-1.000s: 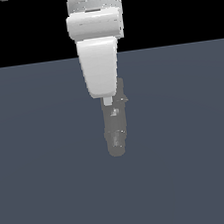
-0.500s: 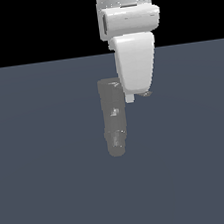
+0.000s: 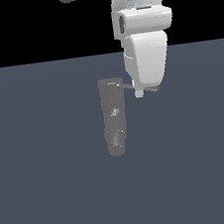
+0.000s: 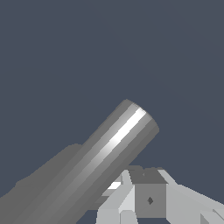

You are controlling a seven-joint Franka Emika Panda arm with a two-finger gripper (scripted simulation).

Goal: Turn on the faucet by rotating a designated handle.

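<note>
The faucet (image 3: 114,118) stands just left of centre in the exterior view, a grey lumpy cylinder on the dark floor (image 3: 44,193). Its handle (image 3: 126,87), a thin rod, juts from the cap toward the exterior view's right, in the upper middle of the frame. The gripper (image 3: 145,92) hangs directly over the rod's outer end, upper right of centre, with a pale finger (image 3: 139,93) showing at the rod and the rod's tip apparently peeking out past the hand body. In the wrist view the cylinder fills the lower left and the fingers sit at the bottom edge, close to it. Whether the jaws are clenched on the rod or released I cannot tell; the hand body hides the gap.

The step in hand looks like pushing or gripping the rod to swing it about the cylinder's axis. To do it well, contact should stay near the rod's outer end for leverage, and the hand should travel along an arc centred on the cap, not a straight line, so the finger does not slide off the tip. Keep the hand level with the rod and clear of the cylinder wall.

No brand, label or writing shows anywhere
</note>
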